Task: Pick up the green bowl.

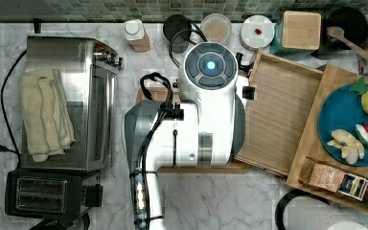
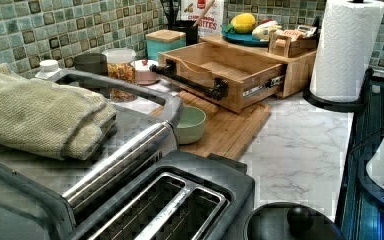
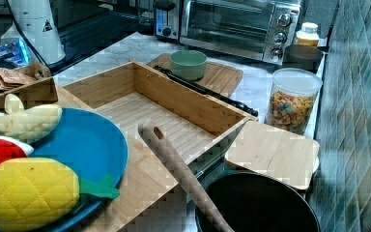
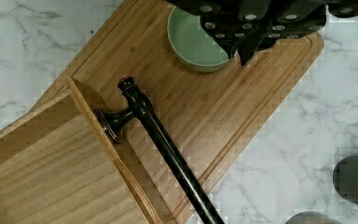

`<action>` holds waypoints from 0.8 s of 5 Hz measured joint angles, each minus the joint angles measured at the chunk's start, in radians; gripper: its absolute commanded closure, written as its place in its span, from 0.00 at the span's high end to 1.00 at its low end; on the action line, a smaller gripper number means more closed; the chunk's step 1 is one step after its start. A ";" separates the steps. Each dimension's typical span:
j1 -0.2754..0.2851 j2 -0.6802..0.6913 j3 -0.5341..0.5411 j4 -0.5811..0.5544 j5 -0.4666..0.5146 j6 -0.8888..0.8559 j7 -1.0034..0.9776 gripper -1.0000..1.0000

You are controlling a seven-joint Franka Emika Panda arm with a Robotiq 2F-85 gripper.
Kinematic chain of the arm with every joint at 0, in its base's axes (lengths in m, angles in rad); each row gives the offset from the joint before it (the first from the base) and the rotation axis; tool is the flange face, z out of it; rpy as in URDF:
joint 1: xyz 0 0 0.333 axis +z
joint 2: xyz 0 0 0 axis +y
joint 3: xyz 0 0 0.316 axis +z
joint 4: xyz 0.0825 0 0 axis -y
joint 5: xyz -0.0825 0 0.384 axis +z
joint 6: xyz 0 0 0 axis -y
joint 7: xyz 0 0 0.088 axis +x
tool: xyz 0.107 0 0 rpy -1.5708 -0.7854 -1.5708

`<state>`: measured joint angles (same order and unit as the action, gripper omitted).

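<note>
Green bowl [image 4: 193, 44] seated on cutting board [image 4: 223, 116], close to drawer handle [image 4: 163, 140]. Hand [image 4: 247, 44] above bowl; gripper closed. Rim slip, handle strike risked.

arm [image 1: 206, 105] over cutting board [image 1: 203, 168]; drawer [image 1: 280, 120] open; plate [image 1: 338, 122] beside

The bowl [image 3: 188, 64] was pale green on a light brown wooden board [image 3: 222, 77]. Near the board, the counter [image 2: 300, 145] was white with grey marble lines.

Green bowl [image 3: 188, 64] — upright, empty — on cutting board [image 3: 222, 77].
</note>
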<state>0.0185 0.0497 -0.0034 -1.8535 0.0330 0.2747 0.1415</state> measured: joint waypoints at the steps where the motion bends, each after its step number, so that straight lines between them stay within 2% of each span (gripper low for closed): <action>1: 0.000 0.000 0.000 -0.007 0.000 0.004 0.000 0.00; 3: 0.000 0.007 -0.002 -0.035 0.000 0.044 0.000 0.00; 4: 0.005 -0.004 0.001 -0.100 0.000 0.124 0.081 0.00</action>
<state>0.0237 0.0453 -0.0022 -1.9531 0.0333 0.3987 0.2227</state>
